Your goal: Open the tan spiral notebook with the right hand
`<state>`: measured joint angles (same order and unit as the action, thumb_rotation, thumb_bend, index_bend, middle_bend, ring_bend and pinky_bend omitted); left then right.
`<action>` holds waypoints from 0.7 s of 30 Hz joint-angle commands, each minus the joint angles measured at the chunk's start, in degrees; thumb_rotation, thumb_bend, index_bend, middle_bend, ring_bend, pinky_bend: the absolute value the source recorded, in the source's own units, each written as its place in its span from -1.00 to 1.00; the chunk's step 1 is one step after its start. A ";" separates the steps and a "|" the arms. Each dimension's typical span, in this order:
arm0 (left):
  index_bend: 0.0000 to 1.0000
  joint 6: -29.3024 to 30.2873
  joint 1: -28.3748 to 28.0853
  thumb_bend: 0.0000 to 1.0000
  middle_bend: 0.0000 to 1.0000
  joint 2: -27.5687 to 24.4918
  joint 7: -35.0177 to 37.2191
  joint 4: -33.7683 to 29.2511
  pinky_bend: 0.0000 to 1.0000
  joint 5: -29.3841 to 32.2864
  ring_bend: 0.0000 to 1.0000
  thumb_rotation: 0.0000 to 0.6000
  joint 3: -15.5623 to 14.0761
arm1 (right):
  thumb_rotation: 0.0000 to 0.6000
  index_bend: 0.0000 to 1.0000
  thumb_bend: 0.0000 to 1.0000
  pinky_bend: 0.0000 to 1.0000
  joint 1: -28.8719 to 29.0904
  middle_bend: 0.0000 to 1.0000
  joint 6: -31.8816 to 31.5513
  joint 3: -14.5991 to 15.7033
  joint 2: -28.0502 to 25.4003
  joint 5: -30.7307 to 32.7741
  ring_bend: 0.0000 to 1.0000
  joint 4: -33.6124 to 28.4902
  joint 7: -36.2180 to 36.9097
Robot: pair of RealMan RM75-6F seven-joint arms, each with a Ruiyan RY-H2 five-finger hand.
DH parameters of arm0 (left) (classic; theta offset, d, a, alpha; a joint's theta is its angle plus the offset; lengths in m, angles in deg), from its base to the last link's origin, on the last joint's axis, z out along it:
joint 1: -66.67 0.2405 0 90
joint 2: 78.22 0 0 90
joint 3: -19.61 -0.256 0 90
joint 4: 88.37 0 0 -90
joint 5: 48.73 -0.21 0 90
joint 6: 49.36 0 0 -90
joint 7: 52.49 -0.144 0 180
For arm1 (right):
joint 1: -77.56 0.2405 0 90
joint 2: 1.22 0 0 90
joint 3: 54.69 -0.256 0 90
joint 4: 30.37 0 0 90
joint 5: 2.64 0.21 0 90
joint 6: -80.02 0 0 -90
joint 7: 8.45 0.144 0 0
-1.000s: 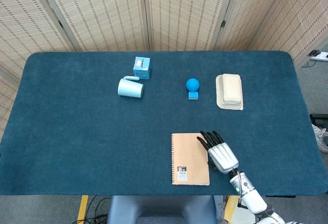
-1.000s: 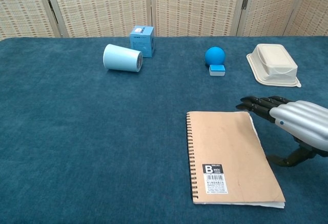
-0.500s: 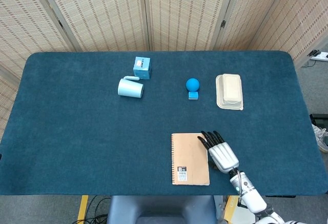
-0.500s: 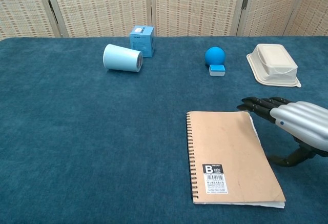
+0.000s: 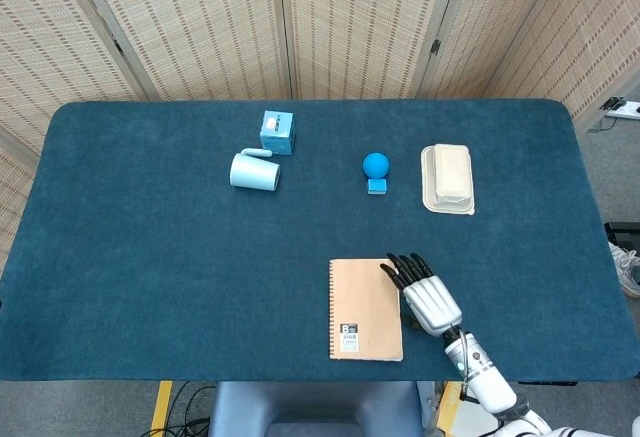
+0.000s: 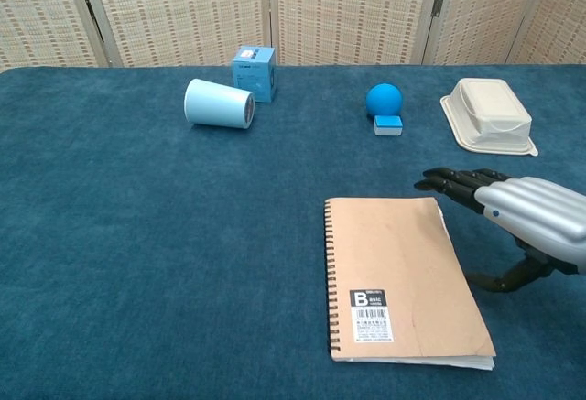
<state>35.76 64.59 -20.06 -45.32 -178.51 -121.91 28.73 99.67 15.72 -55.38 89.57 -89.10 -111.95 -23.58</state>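
The tan spiral notebook (image 5: 365, 308) (image 6: 401, 276) lies closed and flat near the table's front edge, its spiral along the left side and a black label near the bottom. My right hand (image 5: 425, 291) (image 6: 517, 212) sits at the notebook's right edge, fingers stretched forward and held together, the fingertips (image 6: 432, 178) over the top right corner. The thumb hangs low beside the right edge. It holds nothing. The left hand shows in neither view.
At the back of the blue table (image 5: 150, 257) are a light blue cup on its side (image 5: 254, 171), a small blue box (image 5: 277, 132), a blue ball just behind a small block (image 5: 376, 166) and a cream lidded container (image 5: 448, 178).
The notebook has slid a little to the left, and my right hand has moved left with it, staying at its right edge.
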 commanded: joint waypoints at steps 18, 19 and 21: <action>-0.82 0.51 1.31 -0.46 -0.92 -1.02 3.13 -0.17 -0.72 1.75 -0.87 1.00 0.97 | 1.00 -1.00 -0.38 -1.00 8.11 -1.00 4.37 -5.72 5.84 0.76 -1.00 -3.19 -4.45; -0.82 0.50 1.41 -0.46 -0.92 -1.15 3.60 -0.10 -0.72 1.78 -0.87 1.00 1.02 | 1.00 -1.00 -0.38 -1.00 8.68 -1.00 4.64 -6.30 6.02 1.16 -1.00 -3.93 -5.42; -0.82 0.38 1.52 -0.46 -0.92 -1.32 4.33 0.01 -0.72 1.72 -0.87 1.00 1.03 | 1.00 -1.00 -0.38 -1.00 9.59 -1.00 5.06 -7.25 6.34 1.82 -1.00 -5.09 -6.82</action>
<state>36.19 66.01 -21.25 -41.25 -178.58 -120.19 29.73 108.43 20.27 -61.78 95.49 -87.94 -116.10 -29.37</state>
